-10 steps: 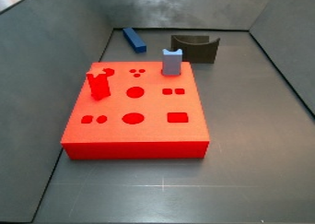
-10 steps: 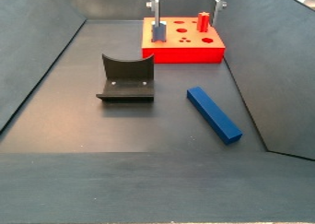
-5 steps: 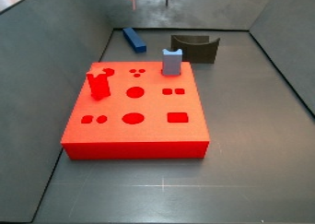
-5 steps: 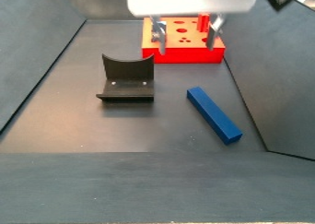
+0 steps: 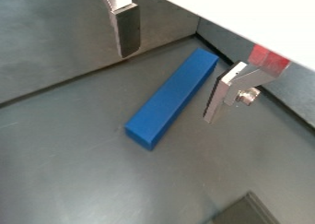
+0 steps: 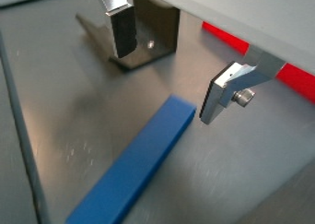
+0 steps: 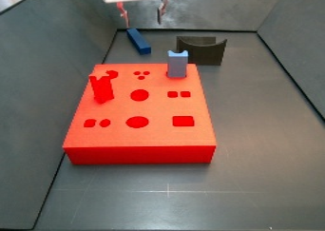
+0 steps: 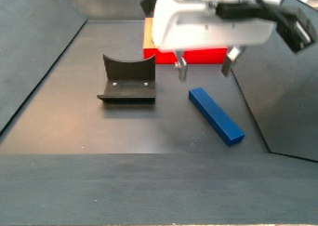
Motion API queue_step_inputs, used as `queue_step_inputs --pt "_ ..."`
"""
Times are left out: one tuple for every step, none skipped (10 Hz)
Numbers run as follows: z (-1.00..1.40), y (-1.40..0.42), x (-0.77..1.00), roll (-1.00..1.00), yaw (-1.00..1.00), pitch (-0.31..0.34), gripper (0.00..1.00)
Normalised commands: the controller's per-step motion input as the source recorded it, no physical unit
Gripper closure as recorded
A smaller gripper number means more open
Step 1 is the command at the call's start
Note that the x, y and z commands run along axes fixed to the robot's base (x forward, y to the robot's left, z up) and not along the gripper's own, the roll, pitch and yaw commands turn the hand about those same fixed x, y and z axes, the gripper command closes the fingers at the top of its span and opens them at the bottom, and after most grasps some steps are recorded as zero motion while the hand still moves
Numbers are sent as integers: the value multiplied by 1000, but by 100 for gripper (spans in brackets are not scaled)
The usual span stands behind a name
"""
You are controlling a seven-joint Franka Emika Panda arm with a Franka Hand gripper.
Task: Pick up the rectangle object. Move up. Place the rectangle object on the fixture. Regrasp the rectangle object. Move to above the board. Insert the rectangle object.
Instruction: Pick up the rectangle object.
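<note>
My gripper [image 8: 205,66] hangs above the grey floor [image 8: 149,127] with its jaws spread wide and nothing between them. In a side view it sits just above the far end of the rectangle object [image 8: 217,114], which lies flat on the floor, running from about 11 o'clock to 5 o'clock in that picture. In both wrist views the blue bar [image 5: 172,96] lies below and between my two silver fingers [image 5: 124,29], untouched, with clear floor on each side of it; I cannot tell how high above it the fingertips are.

The fixture [image 8: 128,79] stands on the floor at about 9 o'clock from the bar, well apart from it, its notch facing up. The board [image 8: 154,51] lies beyond my gripper, partly hidden by it. In a side view [image 7: 143,12] my gripper is at 12 o'clock of the board [image 7: 137,116], over the bar [image 7: 137,39], and a grey-blue peg [image 7: 178,63] stands upright on the board's far edge.
</note>
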Motion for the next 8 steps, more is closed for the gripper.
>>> queue_step_inputs --pt "-894 389 0 -133 91 -63 0" --pt "-903 317 0 -133 114 -59 0" --pt "-851 237 0 -134 146 -90 0" --pt "-817 131 0 -113 86 -134 0" --pt "-734 63 0 -114 54 -187 0" --pt "-609 23 -54 -117 37 -256 0" --pt "-409 23 -97 -101 11 -247 0" --pt "-320 23 -103 -59 29 -220 0"
